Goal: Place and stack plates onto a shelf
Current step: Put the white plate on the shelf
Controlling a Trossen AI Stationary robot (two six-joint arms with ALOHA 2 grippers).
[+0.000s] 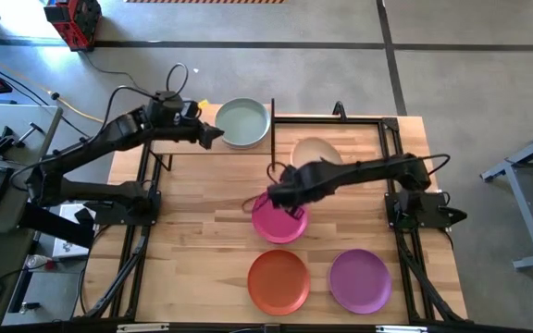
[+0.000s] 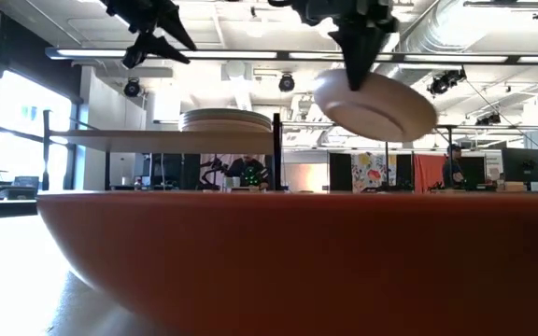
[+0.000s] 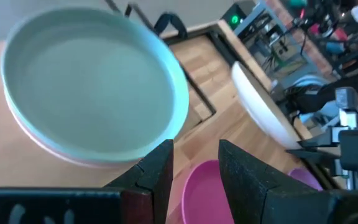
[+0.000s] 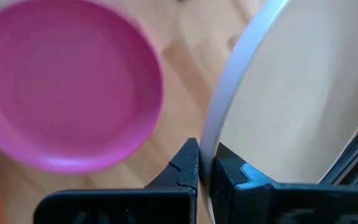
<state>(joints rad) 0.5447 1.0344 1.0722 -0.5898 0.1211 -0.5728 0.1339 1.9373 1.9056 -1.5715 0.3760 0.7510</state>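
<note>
Your right pincer pinches the rim of a round cream matte plate, lifted tilted above the slatted wooden table, behind the round magenta plate. Your left pincer, spread and empty, hovers beside the pale green plate topping the stack on the light-wood shelf. Lower stack plates are mostly hidden.

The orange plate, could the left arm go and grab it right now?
Probably yes. The left gripper is open and empty above the shelf, and the orange plate lies uncovered on the table with nothing on it.
</note>
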